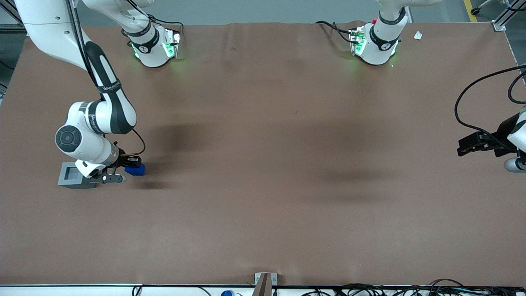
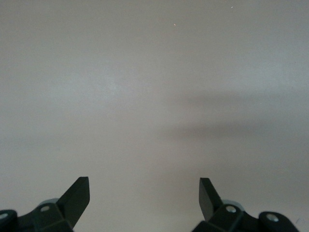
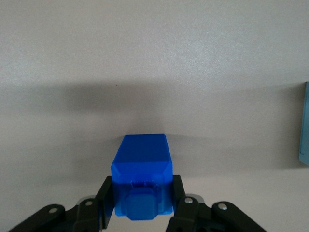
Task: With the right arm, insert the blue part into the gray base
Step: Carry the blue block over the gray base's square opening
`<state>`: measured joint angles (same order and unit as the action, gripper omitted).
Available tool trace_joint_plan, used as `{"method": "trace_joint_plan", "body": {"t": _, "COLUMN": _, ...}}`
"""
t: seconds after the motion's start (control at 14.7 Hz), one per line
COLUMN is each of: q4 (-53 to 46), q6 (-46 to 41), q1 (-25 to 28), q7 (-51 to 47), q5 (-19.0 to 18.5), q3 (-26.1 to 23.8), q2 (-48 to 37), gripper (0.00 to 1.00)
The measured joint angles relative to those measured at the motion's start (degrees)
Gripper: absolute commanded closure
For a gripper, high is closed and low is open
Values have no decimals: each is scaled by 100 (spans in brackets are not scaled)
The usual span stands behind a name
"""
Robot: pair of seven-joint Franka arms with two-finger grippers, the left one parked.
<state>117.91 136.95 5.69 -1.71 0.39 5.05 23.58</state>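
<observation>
The blue part (image 1: 137, 169) is low over the brown table, close beside the gray base (image 1: 72, 175), on the side toward the parked arm's end. The right arm's gripper (image 1: 131, 167) is shut on the blue part. In the right wrist view the black fingers (image 3: 107, 194) press both flanks of the blue part (image 3: 143, 169), and its stud end faces the camera between them at the gripper (image 3: 142, 187). The gray base shows its square recess in the front view, partly covered by the arm's wrist. One pale edge of the gray base (image 3: 306, 123) shows in the right wrist view.
The brown table (image 1: 263, 164) stretches wide toward the parked arm's end. Both arm bases (image 1: 156, 47) stand farthest from the front camera. Cables and a small bracket (image 1: 265, 283) line the table's near edge.
</observation>
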Motion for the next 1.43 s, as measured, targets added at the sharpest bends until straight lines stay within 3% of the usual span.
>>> {"method": "trace_joint_plan", "body": {"t": 0.2, "q4": -106, "q6": -112, "q1": 12, "q7": 0, "q5": 0, "q3": 1, "q2": -6, "gripper": 99}}
{"method": "trace_joint_plan", "body": {"t": 0.41, "q4": -809, "q6": -1229, "q1": -125, "q7": 39, "q5": -1, "q3": 50, "q2": -89, "gripper": 99}}
{"method": "trace_joint_plan", "body": {"t": 0.61, "q4": -1579, "q6": -2023, "q1": -625, "q7": 518, "q5": -1, "q3": 83, "q2": -200, "gripper": 99}}
{"method": "trace_joint_plan", "body": {"t": 1.43, "q4": -1796, "q6": -2038, "q1": -1832, "q7": 1985, "q5": -2, "q3": 103, "q2": -231, "gripper": 98}}
